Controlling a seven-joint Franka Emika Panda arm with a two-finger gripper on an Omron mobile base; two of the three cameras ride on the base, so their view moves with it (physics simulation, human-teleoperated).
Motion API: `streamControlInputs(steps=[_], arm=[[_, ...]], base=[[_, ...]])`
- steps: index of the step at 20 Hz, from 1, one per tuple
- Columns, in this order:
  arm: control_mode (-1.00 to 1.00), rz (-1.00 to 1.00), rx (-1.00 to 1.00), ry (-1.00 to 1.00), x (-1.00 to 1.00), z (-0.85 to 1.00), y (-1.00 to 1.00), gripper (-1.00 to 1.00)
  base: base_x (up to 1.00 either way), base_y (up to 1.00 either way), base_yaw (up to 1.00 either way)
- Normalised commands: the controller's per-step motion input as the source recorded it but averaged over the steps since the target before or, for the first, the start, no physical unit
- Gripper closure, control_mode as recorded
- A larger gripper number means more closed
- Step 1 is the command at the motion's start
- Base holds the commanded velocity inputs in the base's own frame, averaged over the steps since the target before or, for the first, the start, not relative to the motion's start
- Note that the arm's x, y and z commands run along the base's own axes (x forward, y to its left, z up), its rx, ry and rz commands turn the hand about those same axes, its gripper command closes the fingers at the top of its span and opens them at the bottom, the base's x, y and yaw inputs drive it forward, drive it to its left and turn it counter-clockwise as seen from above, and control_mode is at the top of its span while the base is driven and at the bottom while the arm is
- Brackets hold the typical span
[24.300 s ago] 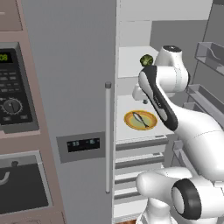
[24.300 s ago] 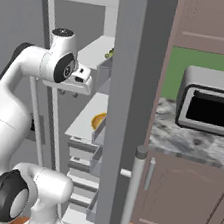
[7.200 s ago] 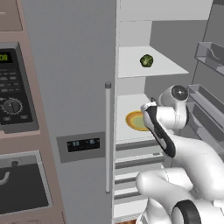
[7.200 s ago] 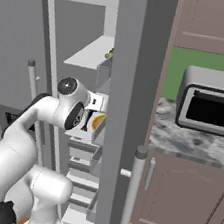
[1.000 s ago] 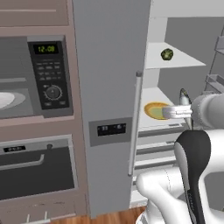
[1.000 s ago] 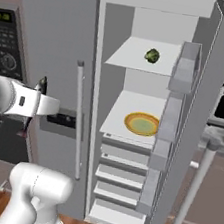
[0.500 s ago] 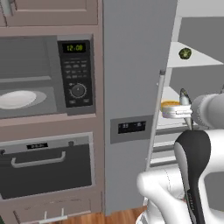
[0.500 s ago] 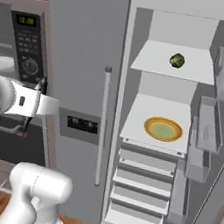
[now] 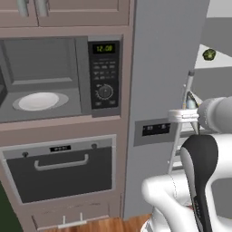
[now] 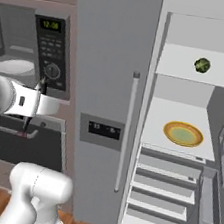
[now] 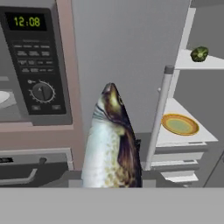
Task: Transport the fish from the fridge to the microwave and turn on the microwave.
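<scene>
microwave display: "12:08", green | button labels: probably too blurred

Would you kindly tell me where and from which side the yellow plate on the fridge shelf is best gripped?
Grip the yellow plate by its front rim, coming in from the open front of the fridge. It lies flat and shallow on the white shelf, so probably only its raised edge offers a pinch.

The fish gleams wet and glossy, silver on the belly with a mottled brown, scaly-looking back, while the fridge door behind it looks like smooth, matt grey metal with a satin bar handle. The microwave panel is dark, glossy plastic, the white plate inside has a smooth ceramic look, and the yellow-orange plate shines like glazed pottery. Down at the bottom, the floor shows a warm, polished wood grain.
</scene>
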Motion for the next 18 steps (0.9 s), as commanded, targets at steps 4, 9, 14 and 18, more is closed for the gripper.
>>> streamControlInputs(steps=[4,9,14,18], arm=[[1.00,0.00,0.00,0.00,0.00,0.00,0.00,1.00],[1.00,0.00,0.00,0.00,0.00,0.00,0.00,1.00],[1.00,0.00,0.00,0.00,0.00,0.00,0.00,1.00],[1.00,0.00,0.00,0.00,0.00,0.00,0.00,1.00]], base=[[-0.13,0.47,0.00],[-0.20,0.43,0.00],[-0.27,0.39,0.00],[-0.41,0.35,0.00]])
